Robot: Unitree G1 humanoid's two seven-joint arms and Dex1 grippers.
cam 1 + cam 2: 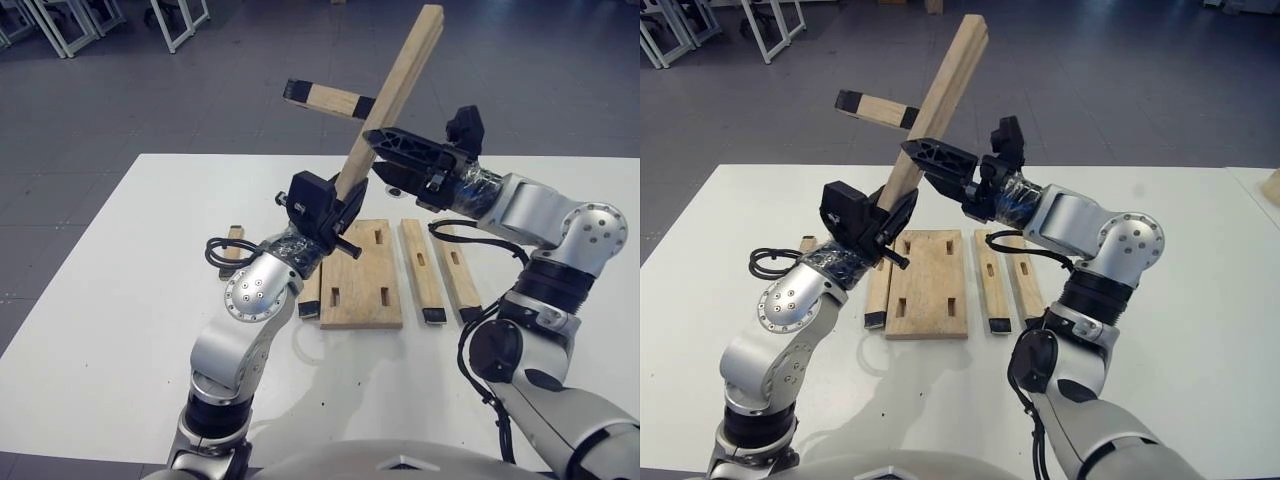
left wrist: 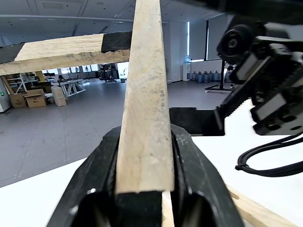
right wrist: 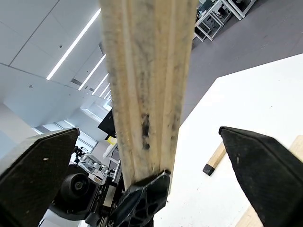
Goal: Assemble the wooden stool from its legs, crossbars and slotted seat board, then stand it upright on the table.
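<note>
My left gripper is shut on the lower end of a long wooden bar that slants up and away over the table. A shorter leg with black ends sits crosswise on the bar near its middle. My right gripper is open, its black fingers spread to either side of the bar's middle without closing on it. The slotted seat board lies flat on the white table below both grippers.
Two loose wooden legs lie side by side to the right of the seat board. Another piece lies along the board's left edge, and a small one sits farther left beside a black cable.
</note>
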